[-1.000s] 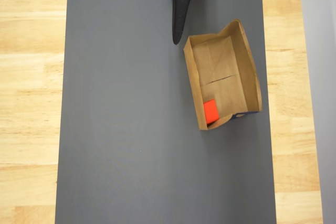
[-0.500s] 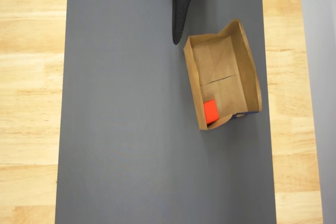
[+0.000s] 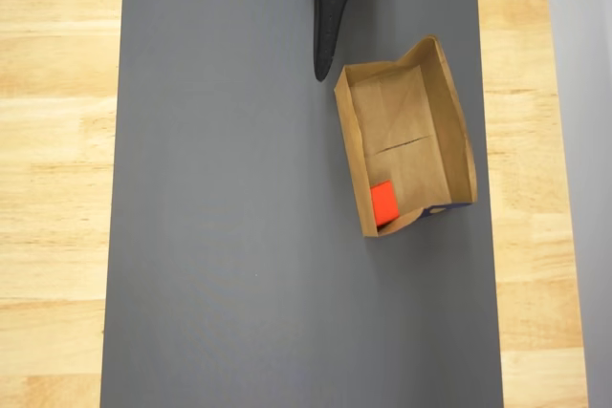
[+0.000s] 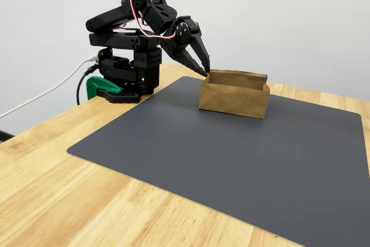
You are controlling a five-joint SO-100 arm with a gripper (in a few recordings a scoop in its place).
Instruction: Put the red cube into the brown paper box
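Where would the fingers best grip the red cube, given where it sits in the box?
Probably from straight above. The red cube sits tucked into a corner of the brown paper box, against its walls, so grip the two faces with most clearance.

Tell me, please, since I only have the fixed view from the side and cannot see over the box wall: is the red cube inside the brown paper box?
Observer: Yes. In the overhead view the red cube lies on the floor of the brown paper box, in the corner at the lower left of that picture.
Operator: Thank you. Is the pincer above the box opening?
Observer: No. From above, the pincer points at the dark grey mat just beyond the box's upper left corner, outside its walls.
Operator: Does the pincer hold anything?
Observer: Nothing is seen at its tip from above; the fingers look drawn together into one point.
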